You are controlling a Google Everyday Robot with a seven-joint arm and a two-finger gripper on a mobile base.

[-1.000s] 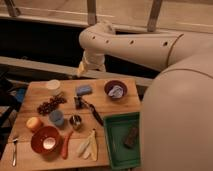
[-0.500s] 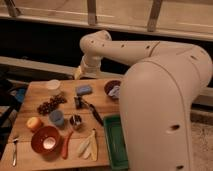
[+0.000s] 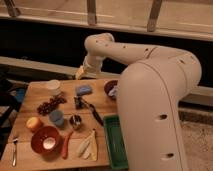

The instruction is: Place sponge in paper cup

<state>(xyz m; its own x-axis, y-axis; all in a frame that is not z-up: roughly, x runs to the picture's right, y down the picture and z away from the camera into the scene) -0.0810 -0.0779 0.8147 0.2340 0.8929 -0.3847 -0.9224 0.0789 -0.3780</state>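
The light-blue sponge [image 3: 83, 89] lies flat on the wooden table [image 3: 30, 95], near its back edge. The white paper cup [image 3: 53, 86] stands upright just left of the sponge, a short gap apart. My gripper [image 3: 80, 73] hangs above the table's back edge, a little above and behind the sponge and to the right of the cup. It holds nothing that I can see. The arm's big white body [image 3: 155, 100] fills the right side of the view.
Near the sponge lie a black tool [image 3: 91, 109], grapes [image 3: 50, 105], a blue cup [image 3: 56, 117] and a small metal cup [image 3: 75, 121]. A dark bowl [image 3: 111, 89] stands at right, a green tray [image 3: 115, 142] at front right. An orange [image 3: 34, 123], red bowl [image 3: 46, 140] and fork [image 3: 14, 150] are at front left.
The arm's body has swung closer and now covers the right part of the table, including much of the tray and bowl. The gripper has stayed near the table's back edge.
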